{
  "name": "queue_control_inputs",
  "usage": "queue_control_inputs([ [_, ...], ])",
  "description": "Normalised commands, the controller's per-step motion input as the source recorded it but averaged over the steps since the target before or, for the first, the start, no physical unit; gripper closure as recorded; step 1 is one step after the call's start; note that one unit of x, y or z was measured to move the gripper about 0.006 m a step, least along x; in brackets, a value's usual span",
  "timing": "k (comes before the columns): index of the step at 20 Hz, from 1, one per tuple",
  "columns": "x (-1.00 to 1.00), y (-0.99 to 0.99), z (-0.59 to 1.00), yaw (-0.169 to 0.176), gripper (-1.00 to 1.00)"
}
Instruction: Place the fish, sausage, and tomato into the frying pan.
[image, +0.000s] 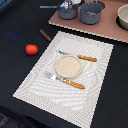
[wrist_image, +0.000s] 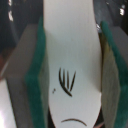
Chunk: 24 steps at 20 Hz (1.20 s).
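Wrist view: the white fish (wrist_image: 70, 60), marked with faint dark strokes, is clamped between the two green-padded fingers (wrist_image: 36, 75), which are closed against its flat sides; the dark, shiny inside of the pan is seen beneath.

Exterior view: the gripper (image: 66, 5) is seen over the frying pan (image: 67, 11) at the far edge of the scene, the pan's thin grey handle pointing toward the exterior view's left; a deeper grey pot (image: 92, 12) is set just beside it on a pinkish board (image: 107, 25); the tomato (image: 31, 49) rests on the dark counter (image: 15, 70), near the sausage (image: 45, 35), both beside a striped placemat (image: 40, 87); on the mat a tan plate (image: 68, 66) lies between an orange-handled knife (image: 80, 57) and fork (image: 66, 80).
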Motion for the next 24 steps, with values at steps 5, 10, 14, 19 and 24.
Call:
queue_control_inputs([
  [5,0.03,0.08,0.90,0.000,-1.00],
  [10,-0.04,-0.33,0.69,0.000,-1.00],
  [14,-0.03,-0.90,0.44,-0.004,-1.00],
  [19,-0.02,-0.97,0.24,0.000,-1.00],
  [24,-0.06,-0.97,0.01,0.000,-1.00],
])
